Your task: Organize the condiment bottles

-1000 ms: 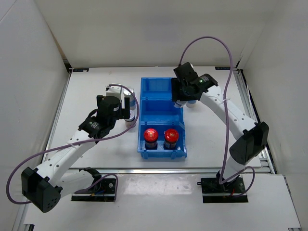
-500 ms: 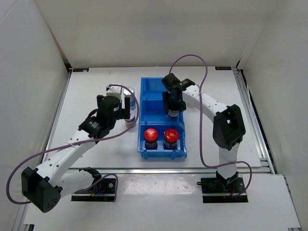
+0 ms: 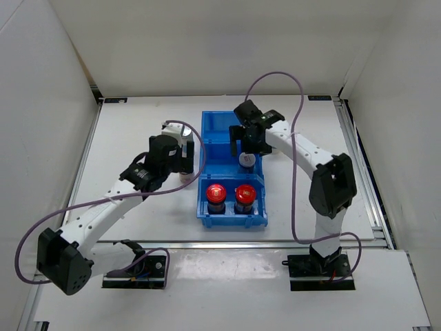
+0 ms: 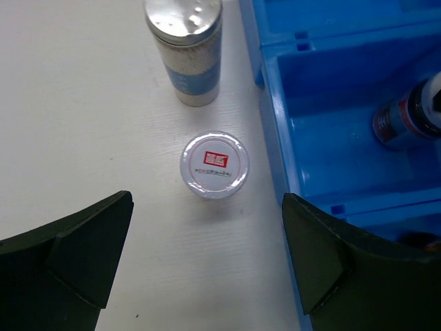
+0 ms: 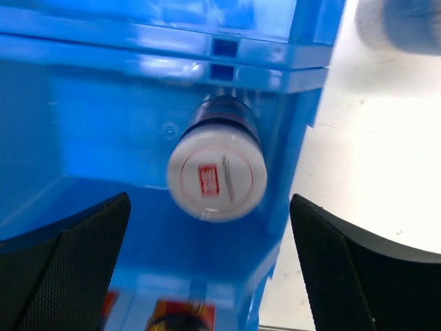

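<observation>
- I am holding my left pincer [image 4: 207,196] spread wide open over the white table [image 4: 83,124], and it is pinching nothing.
- A short jar on the table [image 4: 213,164], with a white lid and a red label, is standing right under the gap between my 2 left fingers [image 4: 69,255]. Neither finger is touching it.
- A tall shaker bottle [image 4: 185,52], with a silver cap and a blue-and-white side, is standing just past that jar, near it but apart.
- Both of them are standing outside the blue bin [image 4: 275,158], just beside its left wall.
- I am holding my right pincer [image 5: 209,198] spread wide open too, and it is gripping nothing.
- It is hanging over the middle box of the 3 boxes in the bin.
- A short jar in the bin [image 5: 217,176], dark with a white lid and a red label, is sitting in that middle box, close to the right wall.
- It is sitting in the gap between my 2 right fingers [image 5: 62,269], with space on both sides.
- This jar is standing straight.
- The left red-lidded jar [image 3: 216,192] and the right red-lidded jar [image 3: 245,192] are standing side by side in the box nearest to me.
- A blurry tall bottle [image 5: 400,24] is standing on the table, outside the right wall of the bin.
</observation>
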You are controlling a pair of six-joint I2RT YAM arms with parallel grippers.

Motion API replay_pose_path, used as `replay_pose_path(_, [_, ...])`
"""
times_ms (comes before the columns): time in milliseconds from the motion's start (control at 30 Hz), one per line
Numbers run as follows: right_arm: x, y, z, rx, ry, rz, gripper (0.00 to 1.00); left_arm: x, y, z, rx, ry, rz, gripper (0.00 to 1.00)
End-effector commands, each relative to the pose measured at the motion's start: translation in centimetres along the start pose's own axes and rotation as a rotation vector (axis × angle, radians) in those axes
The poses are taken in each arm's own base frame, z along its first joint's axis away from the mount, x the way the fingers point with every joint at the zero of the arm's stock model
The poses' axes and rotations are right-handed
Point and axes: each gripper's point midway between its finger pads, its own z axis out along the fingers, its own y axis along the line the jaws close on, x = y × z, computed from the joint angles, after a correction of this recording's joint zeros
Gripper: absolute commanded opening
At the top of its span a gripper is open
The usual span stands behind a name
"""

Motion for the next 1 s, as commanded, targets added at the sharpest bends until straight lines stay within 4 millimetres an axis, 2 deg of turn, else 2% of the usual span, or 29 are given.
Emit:
replay_pose_path(0, [-3.9, 0.0, -8.1, -0.068, -0.198, 0.021, 0.99, -0.8, -2.0, 0.2, 0.087, 0.019, -0.019, 1.0])
replay_pose_path(33, [-4.1, 0.0, -9.1, -0.079, -0.221, 0.026, 0.99, -0.2, -2.1, 0.7, 0.082, 0.039, -0.022, 1.0])
replay_pose_path(100, [-3.1, -0.2, -11.0, -0.107, -0.24, 0.021, 0.99, 0.4, -2.4, 1.2, 0.088, 0.063, -0.016, 1.0])
replay_pose_path(133, [-3.0, -0.3, -12.6, -0.135, -0.277, 0.017, 0.99, 1.1, -2.5, 1.8, 0.081, 0.089, -0.02, 1.0])
replay_pose_path(200, [-2.0, -0.6, -13.0, -0.15, -0.284, 0.017, 0.99, 1.6, -2.6, 2.3, 0.075, 0.116, -0.027, 1.0])
replay_pose_path(233, [-1.7, -1.0, -14.4, -0.163, -0.311, 0.022, 0.99, 1.9, -2.7, 2.6, 0.071, 0.127, -0.032, 1.0])
replay_pose_path(400, [0.0, -1.9, -16.7, -0.213, -0.371, 0.019, 0.99, 2.7, -1.2, 3.8, -0.051, 0.147, -0.06, 1.0])
replay_pose_path(433, [0.0, -2.1, -17.9, -0.231, -0.407, 0.024, 0.99, 3.0, -1.1, 4.1, -0.064, 0.156, -0.065, 1.0])
replay_pose_path(500, [0.9, -2.4, -18.1, -0.237, -0.407, 0.01, 0.99, 4.0, -1.5, 4.7, -0.057, 0.188, -0.066, 1.0])
replay_pose_path(533, [0.8, -2.4, -19.2, -0.259, -0.439, 0.004, 0.99, 4.3, -1.0, 5.1, -0.061, 0.203, -0.076, 1.0])
replay_pose_path(567, [1.2, -2.4, -19.2, -0.268, -0.434, 0.001, 0.99, 4.4, -1.3, 5.4, -0.052, 0.215, -0.074, 1.0])
replay_pose_path(767, [2.5, -2.9, -20.5, -0.298, -0.46, -0.018, 0.99, 3.7, 0.4, 6.1, -0.075, 0.215, -0.144, 1.0])
replay_pose_path(833, [2.5, -3.0, -20.9, -0.302, -0.47, -0.017, 0.99, 4.3, 0.4, 6.5, -0.061, 0.241, -0.152, 0.99])
replay_pose_path(867, [2.6, -3.1, -21.2, -0.306, -0.478, -0.016, 0.99, 3.7, 0.4, 6.6, -0.047, 0.235, -0.165, 0.97])
replay_pose_path(933, [2.6, -3.1, -21.5, -0.31, -0.487, -0.015, 0.99, 4.2, 0.4, 7.2, -0.042, 0.259, -0.17, 0.96])
replay_pose_path(967, [2.6, -3.2, -21.5, -0.308, -0.488, -0.024, 0.99, 3.8, 0.3, 7.2, -0.025, 0.256, -0.18, 0.94])
